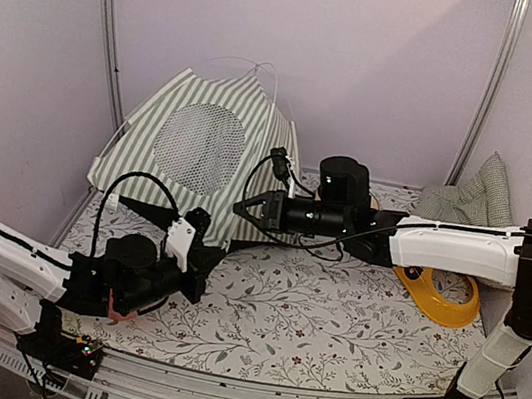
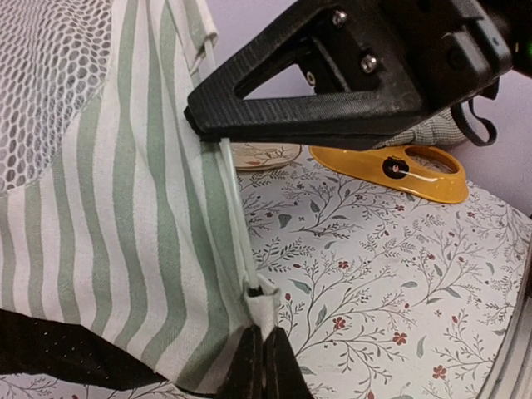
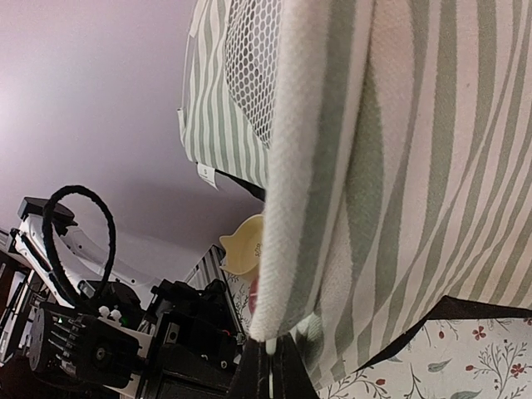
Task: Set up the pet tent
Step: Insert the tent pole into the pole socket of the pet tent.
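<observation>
At back left of the table, the pet tent [image 1: 200, 138] stands partly raised. Its striped panel with the round mesh window [image 1: 199, 145] faces the camera and tilts back toward the rear wall. Thin white poles [image 1: 264, 70] arch out above the peak. A dark base panel [image 1: 148, 211] lies flat in front on the floral cloth [image 1: 310, 308]. The left gripper [image 2: 264, 366] is closed on the lower right corner of the tent, pinching the fabric tab just below where a pole [image 2: 235, 208] runs down into a small corner loop. The right gripper [image 1: 247, 207] is clamped on the same right edge, higher up, with the hem between its fingers. Whether the pole end is fully seated in the loop cannot be told. Judgement: roughly midway. One wall is up and under tension, but the shape looks slumped and not yet free-standing. What is left appears to be seating that pole, spreading the base and squaring the frame. Off to the right, well apart, are a yellow ring [image 1: 438, 298] and a gingham cushion [image 1: 474, 197] at the back corner.
</observation>
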{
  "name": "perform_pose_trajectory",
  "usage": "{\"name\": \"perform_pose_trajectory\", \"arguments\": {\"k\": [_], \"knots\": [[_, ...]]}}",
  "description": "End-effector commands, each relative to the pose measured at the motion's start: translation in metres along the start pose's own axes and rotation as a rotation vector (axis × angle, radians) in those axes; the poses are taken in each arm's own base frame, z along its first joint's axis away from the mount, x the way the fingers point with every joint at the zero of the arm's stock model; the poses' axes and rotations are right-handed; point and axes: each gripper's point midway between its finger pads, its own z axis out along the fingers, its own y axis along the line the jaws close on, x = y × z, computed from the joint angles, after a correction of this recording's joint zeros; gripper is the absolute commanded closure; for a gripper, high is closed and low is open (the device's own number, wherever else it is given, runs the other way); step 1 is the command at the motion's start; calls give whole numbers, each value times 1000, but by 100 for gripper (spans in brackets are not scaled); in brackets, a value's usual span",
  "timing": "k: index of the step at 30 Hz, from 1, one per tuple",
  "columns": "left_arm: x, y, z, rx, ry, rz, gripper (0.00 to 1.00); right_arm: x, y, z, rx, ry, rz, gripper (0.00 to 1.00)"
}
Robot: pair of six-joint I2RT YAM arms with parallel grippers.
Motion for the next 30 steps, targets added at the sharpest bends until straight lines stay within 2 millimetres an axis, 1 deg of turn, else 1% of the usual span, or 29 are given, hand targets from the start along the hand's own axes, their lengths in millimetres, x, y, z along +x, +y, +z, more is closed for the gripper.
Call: {"name": "perform_pose_trajectory", "arguments": {"k": [1, 3, 5, 9, 14, 22, 25, 27, 28, 29, 30], "knots": [[11, -8, 1, 54, 49, 9, 100, -34, 5, -1, 1, -134, -31, 100], [5, -9, 1, 53, 35, 9, 100, -29, 2, 0, 5, -123, -27, 100], [1, -8, -1, 49, 22, 8, 100, -30, -1, 0, 14, -128, -24, 100], [-2, 0, -4, 23, 12, 0, 100, -30, -5, -4, 52, -137, -34, 100], [-3, 5, -7, 13, 5, -15, 100, -29, -5, -3, 49, -125, -46, 100], [-8, 7, -1, 2, -3, -24, 100, -21, 1, 4, 25, -85, -46, 100], [-14, 7, 0, 6, -19, -41, 100, -16, -2, 6, 31, -71, -43, 100], [-17, 7, 0, 4, -29, -50, 99, -11, -3, 8, 33, -60, -40, 100], [-18, 7, 1, 6, -33, -52, 96, -11, -4, 8, 33, -58, -36, 100], [-19, 7, 1, 6, -37, -54, 90, -9, -4, 9, 31, -54, -36, 100], [-20, 7, 1, 8, -40, -57, 89, -7, -3, 10, 29, -50, -34, 100]]}}
